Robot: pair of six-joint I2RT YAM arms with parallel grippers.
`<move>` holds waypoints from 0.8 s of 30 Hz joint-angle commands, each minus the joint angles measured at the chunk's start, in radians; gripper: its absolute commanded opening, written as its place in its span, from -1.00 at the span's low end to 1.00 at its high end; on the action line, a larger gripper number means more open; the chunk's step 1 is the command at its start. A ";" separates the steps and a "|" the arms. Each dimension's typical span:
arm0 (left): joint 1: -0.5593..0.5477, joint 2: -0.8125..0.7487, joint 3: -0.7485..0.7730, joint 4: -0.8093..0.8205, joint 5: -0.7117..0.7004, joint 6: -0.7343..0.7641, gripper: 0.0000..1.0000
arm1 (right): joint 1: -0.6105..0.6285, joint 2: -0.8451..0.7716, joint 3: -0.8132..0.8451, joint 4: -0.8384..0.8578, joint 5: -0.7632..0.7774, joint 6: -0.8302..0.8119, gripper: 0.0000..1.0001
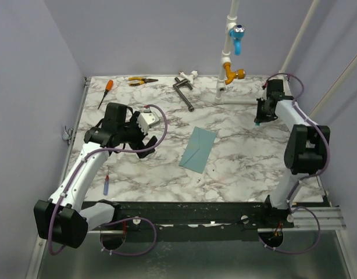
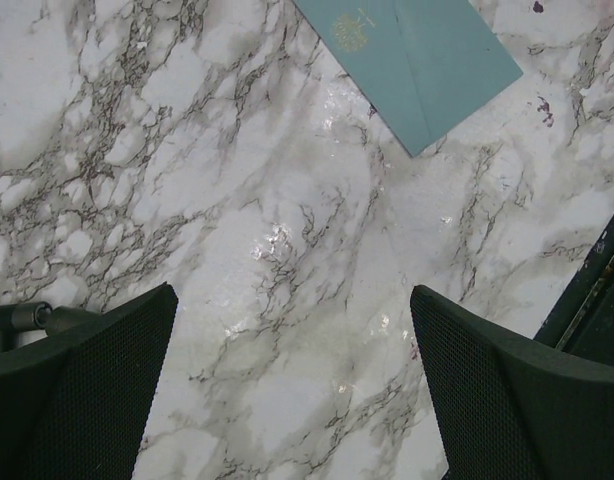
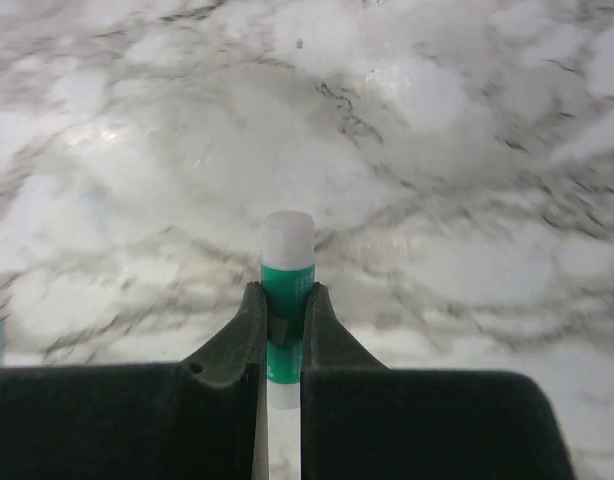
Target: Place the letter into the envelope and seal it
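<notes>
The teal-blue envelope (image 1: 199, 149) lies flat in the middle of the marble table, with its flap folded down. The left wrist view shows its corner (image 2: 417, 55) at the top. The letter is out of view. My left gripper (image 1: 140, 132) hovers left of the envelope. It is open (image 2: 292, 390), with only bare marble between its fingers (image 2: 97, 390). My right gripper (image 1: 260, 116) is low over the table at the far right. It is shut (image 3: 285, 300) on a green-and-white glue stick (image 3: 288, 262), whose white end sticks out past the fingertips.
Along the back edge lie an orange-handled screwdriver (image 1: 104, 93), yellow pliers (image 1: 142, 81) and a grey metal tool (image 1: 183, 92). A white pipe stand (image 1: 227, 64) with blue and orange valves rises at the back. A small red-and-blue screwdriver (image 1: 107, 185) lies near the left arm.
</notes>
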State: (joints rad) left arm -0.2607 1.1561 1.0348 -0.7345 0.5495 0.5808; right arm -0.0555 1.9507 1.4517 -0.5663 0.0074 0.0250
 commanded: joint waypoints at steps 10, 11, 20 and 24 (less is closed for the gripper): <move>0.029 -0.171 0.290 -0.361 0.218 0.010 0.97 | 0.332 -0.727 -0.132 -0.024 0.003 0.050 -0.99; 0.029 -0.186 0.324 -0.394 0.252 0.011 0.97 | 0.335 -0.764 -0.136 -0.019 -0.107 0.031 -0.99; 0.029 -0.316 0.412 -0.415 0.371 -0.101 0.94 | 0.348 -1.033 -0.301 0.417 -0.974 0.137 -0.99; 0.029 -0.383 0.367 -0.275 0.420 -0.255 0.81 | 0.361 -1.075 -0.448 1.048 -1.040 0.528 -0.99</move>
State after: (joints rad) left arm -0.2367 0.8154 1.4414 -1.0977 0.8680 0.4931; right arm 0.2920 0.8982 1.1210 -0.1547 -0.8066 0.1879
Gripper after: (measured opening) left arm 0.943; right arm 0.087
